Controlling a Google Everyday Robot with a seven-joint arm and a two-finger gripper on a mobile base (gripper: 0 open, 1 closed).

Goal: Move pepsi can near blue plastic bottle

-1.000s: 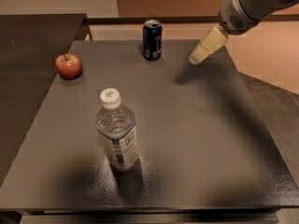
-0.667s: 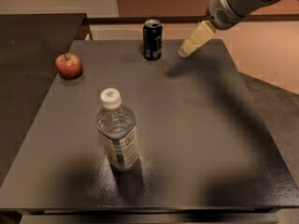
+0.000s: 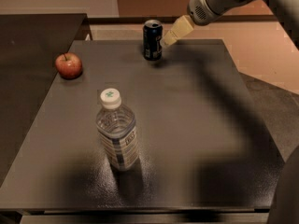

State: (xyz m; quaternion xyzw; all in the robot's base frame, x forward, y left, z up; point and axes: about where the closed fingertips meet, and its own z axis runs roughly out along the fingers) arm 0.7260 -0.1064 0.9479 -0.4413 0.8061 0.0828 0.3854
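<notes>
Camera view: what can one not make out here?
- The gripper, right beside the pepsi can at the far edge of the table: contact unclear, they overlap in the camera view.
- The can's label: too dark to read.
- The blue plastic bottle: label text too small.
- The arm: cut off by the top edge.

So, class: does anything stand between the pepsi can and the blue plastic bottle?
Nothing visible does: only bare table lies between pepsi can and blue plastic bottle. The apple sits well aside; the pincer hovers just beside the can.

Cream tool (image 3: 168, 40) sits beside navy pepsi can (image 3: 152, 41); apple (image 3: 69, 65) red, bottle (image 3: 117, 134) label blue-striped
</notes>
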